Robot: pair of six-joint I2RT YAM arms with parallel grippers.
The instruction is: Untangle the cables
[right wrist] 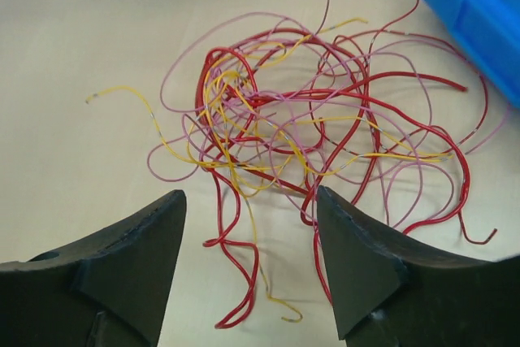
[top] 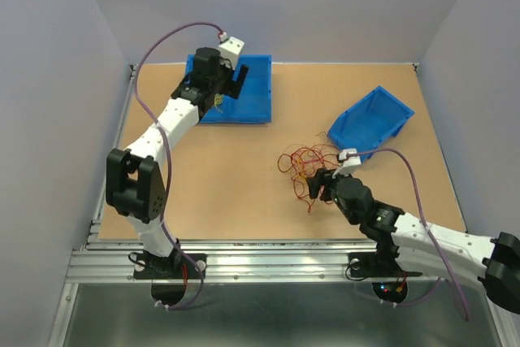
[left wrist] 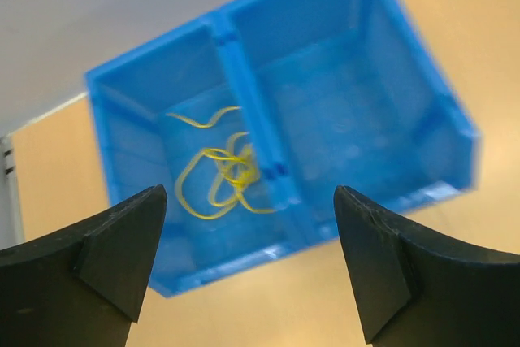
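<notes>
The left gripper (left wrist: 250,197) hangs spread wide, holding nothing, over the blue bin (top: 256,91) at the far edge of the tabletop (top: 227,176), left of the middle. In the wrist view one yellow cable (left wrist: 231,172) lies curled and loose in the bin's left compartment; the right one looks bare.

Right of centre on the tabletop sits the tangle of cables (top: 305,168), red, pink and yellow loops crossing one another. It lies just beside the tipped bin (top: 378,119) that stands toward the far right corner.

The right gripper (right wrist: 250,197) hovers low at the near side of the tangle, its jaws apart and pinching nothing.

To my eye, the job now is to free the next single strand. I'd go for one with a loose end outside the knot: the yellow end (right wrist: 106,93) sticking out to the left looks easiest. Pinch only that strand, near its tip, and draw it away slowly and low, so the bunch doesn't drag along or tighten. The left arm might come across and pin the heap.
</notes>
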